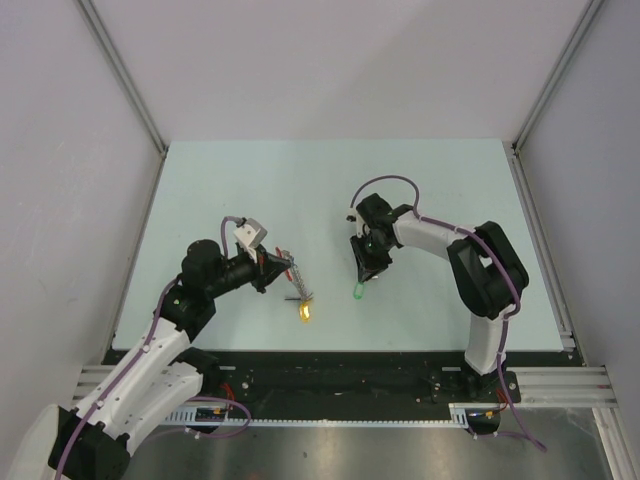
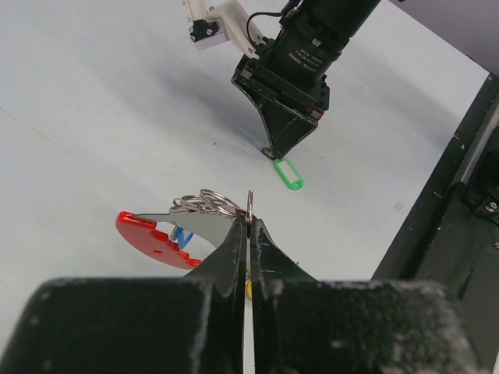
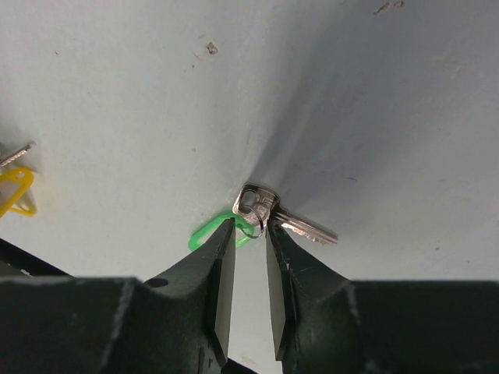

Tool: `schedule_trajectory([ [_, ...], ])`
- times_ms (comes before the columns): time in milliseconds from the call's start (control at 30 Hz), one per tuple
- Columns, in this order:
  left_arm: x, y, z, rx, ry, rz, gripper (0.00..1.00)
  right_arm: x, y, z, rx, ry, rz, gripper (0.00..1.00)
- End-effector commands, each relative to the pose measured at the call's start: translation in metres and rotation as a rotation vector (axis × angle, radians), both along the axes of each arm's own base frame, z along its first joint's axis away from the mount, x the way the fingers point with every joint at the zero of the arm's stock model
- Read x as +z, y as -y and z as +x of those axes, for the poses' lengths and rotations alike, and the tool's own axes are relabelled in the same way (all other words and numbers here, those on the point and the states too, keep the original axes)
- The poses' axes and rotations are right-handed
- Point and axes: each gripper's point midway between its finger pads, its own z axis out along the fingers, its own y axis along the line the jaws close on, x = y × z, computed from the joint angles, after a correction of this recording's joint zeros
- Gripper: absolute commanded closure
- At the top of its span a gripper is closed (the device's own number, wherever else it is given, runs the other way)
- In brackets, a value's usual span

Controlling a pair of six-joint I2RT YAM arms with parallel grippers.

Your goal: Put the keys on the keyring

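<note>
worktop (image 1: 430,190): pale blue-green, lying flat between grey-white walls (image 1: 300,60), with a black rail (image 1: 330,385) running along its near edge.
left fingers (image 2: 230,253): pressing together, clamping on a thin split ring of the keyring (image 2: 207,204), left of the worktop's centre.
keyring: silvery rings are bunching just beyond the clamped ring; a red curved piece (image 2: 148,236) is sticking out to one side and a blue bit (image 2: 184,236) is showing beneath the rings.
yellow tag (image 1: 305,312): sitting just below the left fingers, towards the arms' bases; whether it is hanging or lying flat cannot be told.
right fingers (image 3: 222,269): pointing down at the worktop, standing a narrow gap apart; their tips are straddling the small wire loop at the key's head, and whether they are pinching it cannot be told.
key (image 3: 300,226): silver, lying flat on the worktop near its centre, its head resting against the right fingertips.
green tag (image 3: 204,232): lying on the worktop beside the key's head, poking out past the tips on the opposite side, apart from the keyring.
</note>
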Motion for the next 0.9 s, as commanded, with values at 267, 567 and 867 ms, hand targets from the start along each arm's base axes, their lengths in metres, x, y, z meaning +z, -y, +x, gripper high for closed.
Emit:
schedule_trajectory([
  [267, 0.013, 0.004, -0.002, -0.025, 0.051, -0.025, 1.00, 0.002, -0.005, 0.006, 0.021, 0.008, -0.007, 0.82],
  [567, 0.014, 0.004, -0.003, -0.026, 0.052, -0.025, 1.00, 0.001, -0.009, 0.005, 0.022, -0.011, 0.016, 0.88],
  [867, 0.013, 0.003, -0.003, -0.023, 0.049, -0.024, 1.00, -0.003, -0.010, 0.004, 0.026, -0.022, 0.019, 0.88],
])
